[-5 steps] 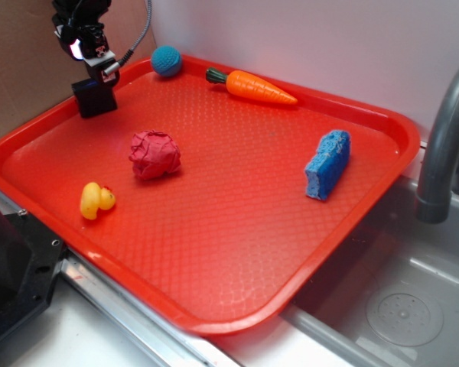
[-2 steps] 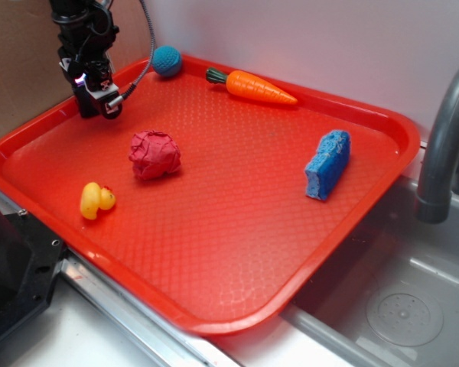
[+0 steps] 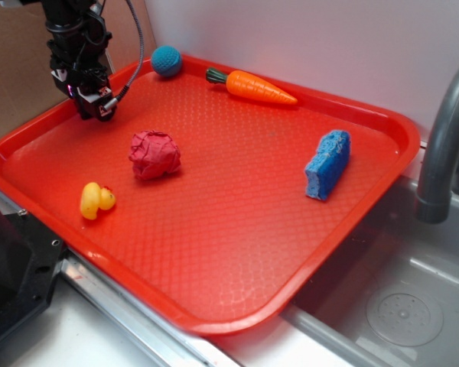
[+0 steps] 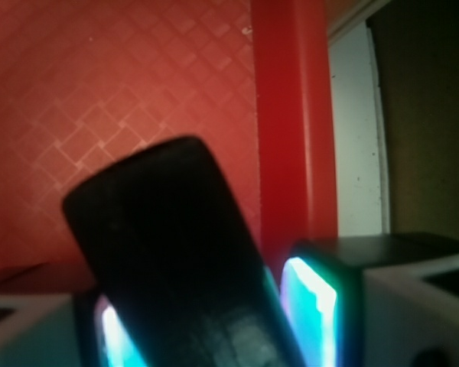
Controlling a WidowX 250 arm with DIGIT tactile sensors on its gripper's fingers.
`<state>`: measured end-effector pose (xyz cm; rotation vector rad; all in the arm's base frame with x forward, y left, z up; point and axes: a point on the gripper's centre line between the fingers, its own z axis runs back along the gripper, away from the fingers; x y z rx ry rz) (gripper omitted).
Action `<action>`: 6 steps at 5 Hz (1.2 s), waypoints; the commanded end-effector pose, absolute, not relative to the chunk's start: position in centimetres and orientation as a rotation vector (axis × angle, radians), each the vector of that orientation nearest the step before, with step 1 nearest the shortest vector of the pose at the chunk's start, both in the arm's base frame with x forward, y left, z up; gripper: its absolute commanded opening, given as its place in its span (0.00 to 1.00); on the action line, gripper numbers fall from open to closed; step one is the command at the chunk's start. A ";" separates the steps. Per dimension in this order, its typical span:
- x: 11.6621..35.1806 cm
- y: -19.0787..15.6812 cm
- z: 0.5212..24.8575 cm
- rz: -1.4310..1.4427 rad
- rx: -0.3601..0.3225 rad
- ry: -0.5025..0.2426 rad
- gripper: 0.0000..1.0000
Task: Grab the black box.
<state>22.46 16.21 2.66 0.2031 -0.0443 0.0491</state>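
Note:
The black box [image 4: 168,252] fills the wrist view as a dark, tilted block between my two glowing pads [image 4: 310,302]. My gripper [image 4: 206,306] is shut on it, with the box touching both pads. In the exterior view the gripper [image 3: 92,109] stands low at the far-left corner of the red tray [image 3: 367,115] and hides the box almost fully. The tray's raised rim [image 4: 291,122] runs just to the right of the box in the wrist view.
On the tray lie a crumpled red paper ball [image 3: 154,154], a yellow duck [image 3: 96,200], a carrot [image 3: 256,87], a blue ball [image 3: 166,60] and a blue sponge [image 3: 328,164]. A grey faucet [image 3: 444,138] and sink [image 3: 398,306] are at the right. A black machine part [image 3: 8,275] sits at the lower left.
The gripper came down from above the black box and now encloses it. The box, plainly seen a second ago, is now hidden behind the fingers.

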 end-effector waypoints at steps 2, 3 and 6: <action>21.5 14.3 4.3 0.093 0.248 -0.093 0.00; 21.3 13.3 7.6 0.103 0.265 -0.082 0.00; 23.5 2.1 22.8 0.469 0.234 -0.175 0.00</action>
